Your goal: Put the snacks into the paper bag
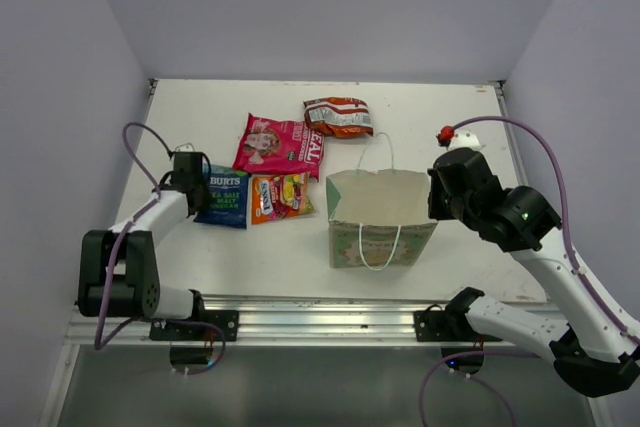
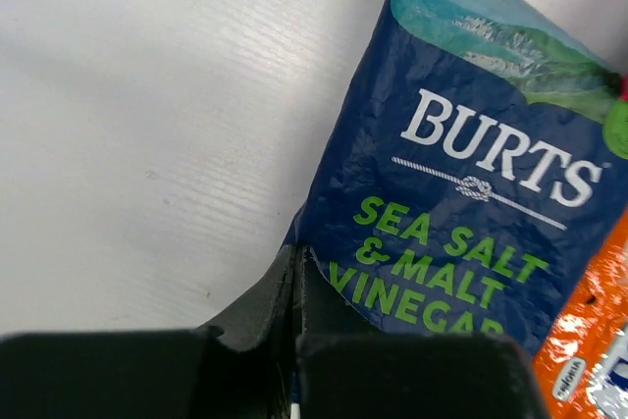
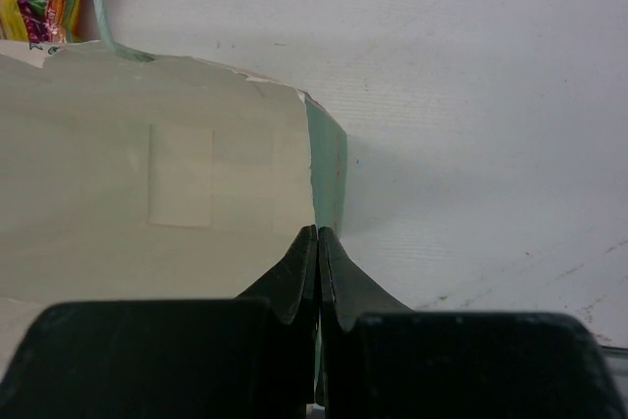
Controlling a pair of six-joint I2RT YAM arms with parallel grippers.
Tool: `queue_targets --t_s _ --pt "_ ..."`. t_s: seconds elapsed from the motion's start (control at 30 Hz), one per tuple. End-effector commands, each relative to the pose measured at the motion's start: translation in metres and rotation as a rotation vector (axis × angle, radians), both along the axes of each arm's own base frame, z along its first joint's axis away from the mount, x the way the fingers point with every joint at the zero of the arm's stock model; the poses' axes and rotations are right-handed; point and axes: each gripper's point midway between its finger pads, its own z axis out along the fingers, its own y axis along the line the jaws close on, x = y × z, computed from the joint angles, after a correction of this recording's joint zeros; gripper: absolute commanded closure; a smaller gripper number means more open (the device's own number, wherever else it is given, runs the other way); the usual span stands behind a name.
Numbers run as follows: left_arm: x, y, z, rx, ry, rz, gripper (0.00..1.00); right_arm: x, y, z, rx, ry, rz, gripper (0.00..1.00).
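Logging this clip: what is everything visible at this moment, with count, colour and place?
blue Burts packet: one, blue, flat on the table, left of centre
orange-yellow candy packet: one, orange-yellow, flat, right beside the blue one
pink packet: one, pink, flat, behind those two
red-white-brown packet: one, crinkled, far centre
paper bag: one, pale green, upright, mouth open, centre-right
small item: one, red and white, far right; too small to identify
table: one, white
cables: two, purple, one along each arm
left end effector: black, shut on the blue packet's corner
right end effector: black, shut on the bag's side wall
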Motion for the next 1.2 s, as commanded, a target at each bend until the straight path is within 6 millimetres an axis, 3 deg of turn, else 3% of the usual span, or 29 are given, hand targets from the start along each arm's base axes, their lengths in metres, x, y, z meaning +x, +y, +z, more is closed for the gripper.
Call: queue_targets --t_s 0.0,0.07,0.23,0.7,0.97,1.17 --pt "0.010 0.007 0.047 0.025 -0.127 0.020 1.00 0.004 0.005 0.004 0.027 -0.026 0.010 1.00" --pt "0.011 0.006 0.072 0.020 -0.192 0.019 1.00 0.003 0.006 0.003 0.029 -0.024 0.011 1.00" --pt "0.007 0.000 0.112 -0.012 -0.276 -0.003 1.00 0.002 0.005 0.001 0.028 -0.017 0.011 1.00" --pt "0.006 -0.024 0.181 -0.113 -0.419 -0.086 1.00 0.002 0.006 0.001 0.030 -0.013 0.015 1.00" --pt "0.000 -0.050 0.243 -0.178 -0.550 -0.198 1.00 0.002 0.006 0.000 0.030 -0.011 0.012 1.00" --pt "-0.012 -0.094 0.292 -0.254 -0.648 -0.441 1.00 0.003 0.008 -0.002 0.028 -0.005 0.016 1.00"
